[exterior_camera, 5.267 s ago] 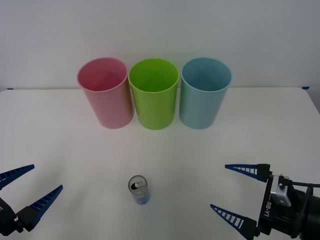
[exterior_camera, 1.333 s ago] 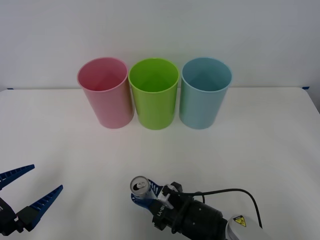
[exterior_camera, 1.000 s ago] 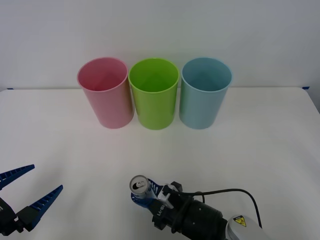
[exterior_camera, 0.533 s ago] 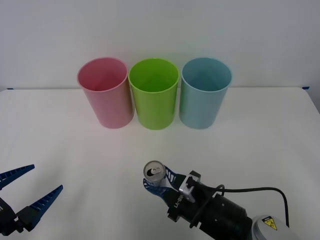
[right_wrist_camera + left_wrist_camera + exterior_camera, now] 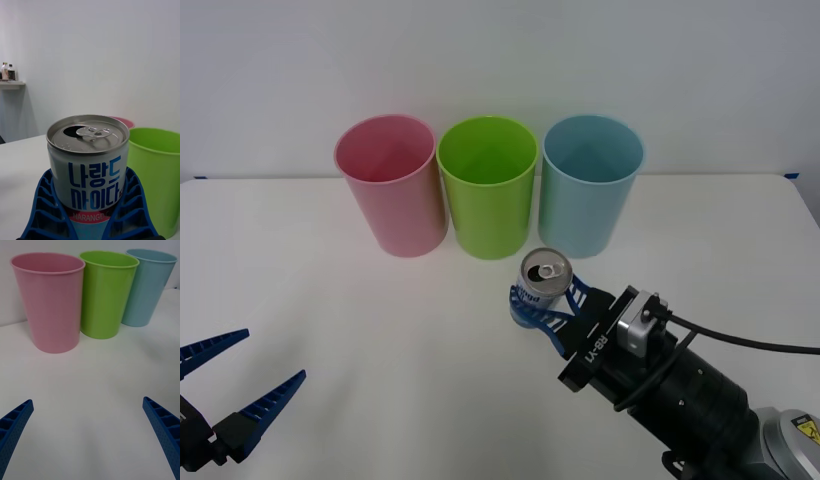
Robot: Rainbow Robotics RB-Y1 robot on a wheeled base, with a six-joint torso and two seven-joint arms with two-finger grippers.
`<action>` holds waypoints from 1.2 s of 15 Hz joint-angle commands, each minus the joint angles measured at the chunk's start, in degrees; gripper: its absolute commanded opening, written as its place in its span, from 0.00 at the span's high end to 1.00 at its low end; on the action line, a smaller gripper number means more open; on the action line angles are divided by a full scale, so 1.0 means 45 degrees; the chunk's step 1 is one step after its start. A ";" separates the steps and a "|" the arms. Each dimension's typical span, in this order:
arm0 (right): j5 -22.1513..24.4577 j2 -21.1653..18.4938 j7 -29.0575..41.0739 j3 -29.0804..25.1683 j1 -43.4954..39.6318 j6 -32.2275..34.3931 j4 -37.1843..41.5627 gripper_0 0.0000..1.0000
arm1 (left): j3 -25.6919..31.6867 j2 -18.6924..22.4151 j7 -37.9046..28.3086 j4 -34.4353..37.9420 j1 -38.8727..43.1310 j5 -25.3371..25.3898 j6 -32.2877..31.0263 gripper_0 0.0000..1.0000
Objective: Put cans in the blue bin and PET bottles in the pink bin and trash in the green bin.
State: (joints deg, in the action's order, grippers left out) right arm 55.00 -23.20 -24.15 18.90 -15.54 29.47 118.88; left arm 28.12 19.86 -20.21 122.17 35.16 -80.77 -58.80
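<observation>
White table, pale wall, wall shelf

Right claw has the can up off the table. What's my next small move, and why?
Probably carry it a little farther forward and to the right, up over the blue bin. The right claw is shut on the can, upright, in front of the gap between the green bin and the blue one, not yet over a rim. The left claw waits open at the near-left.
</observation>
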 commanded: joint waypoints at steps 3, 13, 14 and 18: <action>-0.0211 -0.0001 0.1403 -0.1154 0.0230 -0.0239 0.1316 1.00 | 0.0000 0.0000 0.0000 0.0000 0.0000 0.0000 0.0000 0.00; 0.0610 -0.1055 0.5328 -0.2131 0.3883 -0.3833 0.1551 1.00 | 0.0000 0.0000 0.0000 0.0000 0.0000 0.0000 0.0000 0.00; 0.0649 -0.1212 0.5465 -0.2131 0.4215 -0.4224 0.1394 1.00 | 0.0000 0.0000 0.0000 0.0000 0.0000 0.0000 0.0000 0.00; 0.0746 -0.1212 0.5485 -0.2053 0.5953 -0.4536 -0.0402 1.00 | 0.0000 0.0000 0.0000 0.0000 0.0000 0.0000 0.0000 0.00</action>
State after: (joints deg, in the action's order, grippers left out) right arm 58.16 -28.68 0.52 9.55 9.74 9.18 118.82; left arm 28.12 19.86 -20.21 122.17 35.15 -80.77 -58.80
